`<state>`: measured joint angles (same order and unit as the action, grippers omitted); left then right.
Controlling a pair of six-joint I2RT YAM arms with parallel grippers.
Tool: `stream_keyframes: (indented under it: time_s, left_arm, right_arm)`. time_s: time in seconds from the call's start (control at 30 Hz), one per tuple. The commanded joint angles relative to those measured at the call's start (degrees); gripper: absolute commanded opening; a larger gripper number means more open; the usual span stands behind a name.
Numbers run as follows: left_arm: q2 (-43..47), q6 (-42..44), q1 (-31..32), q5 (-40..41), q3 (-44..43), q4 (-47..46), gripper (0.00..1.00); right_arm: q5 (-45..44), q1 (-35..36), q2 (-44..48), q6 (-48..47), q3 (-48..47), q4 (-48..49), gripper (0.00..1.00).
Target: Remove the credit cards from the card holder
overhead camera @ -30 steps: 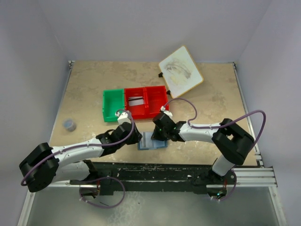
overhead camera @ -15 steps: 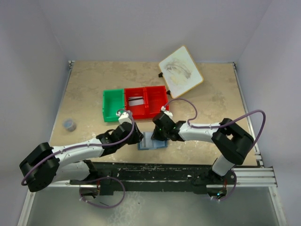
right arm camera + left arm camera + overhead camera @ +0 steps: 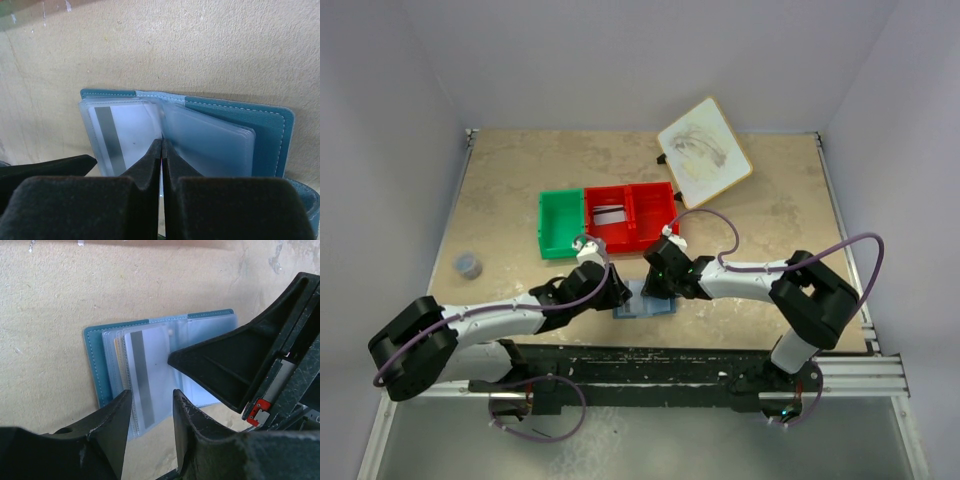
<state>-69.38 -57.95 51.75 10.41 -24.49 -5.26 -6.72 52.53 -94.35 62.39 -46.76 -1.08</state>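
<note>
Right tool (image 3: 161,147), pressed together, tips on card holder (image 3: 270,130); left tool (image 3: 150,396) spread astride card (image 3: 147,360).

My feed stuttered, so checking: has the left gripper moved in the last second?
Yes. The left gripper has edged right, toward the card holder, judged against the fixed green bin.

Beige stone-patterned tabletop (image 3: 500,190), walled on three sides. A green plastic bin (image 3: 542,225) and a red two-compartment plastic bin (image 3: 632,212) sit just beside each other mid-table, and a white wood-rimmed rectangular board (image 3: 704,152) lies skewed at the back, just right of centre. A small round grey-blue object (image 3: 468,265), possibly a cap but too small to tell, sits alone near the left edge, and a blue folding card holder (image 3: 658,306) lies open and flat near the front edge, in front of the red bin.
</note>
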Motion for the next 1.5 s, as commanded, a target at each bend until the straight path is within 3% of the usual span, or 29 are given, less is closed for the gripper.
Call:
stream_keyframes:
  time_s: [0.0,0.83,1.47]
  left_arm:
    - [0.39,-1.44,-0.24,-0.58,0.63,-3.64,0.37]
    - [1.18,-2.68,-0.25,1.38,2.10,-3.51,0.37]
    - [-0.64,-0.68,-0.24,-3.65,0.93,-7.71,0.36]
  right_arm:
    - [-2.33,0.03,-2.83,-0.42,1.32,-4.89,0.02]
    - [-2.43,0.02,-2.58,-0.30,1.24,-5.46,0.02]
    - [-2.05,0.00,-2.85,-0.19,0.79,-5.21,0.03]
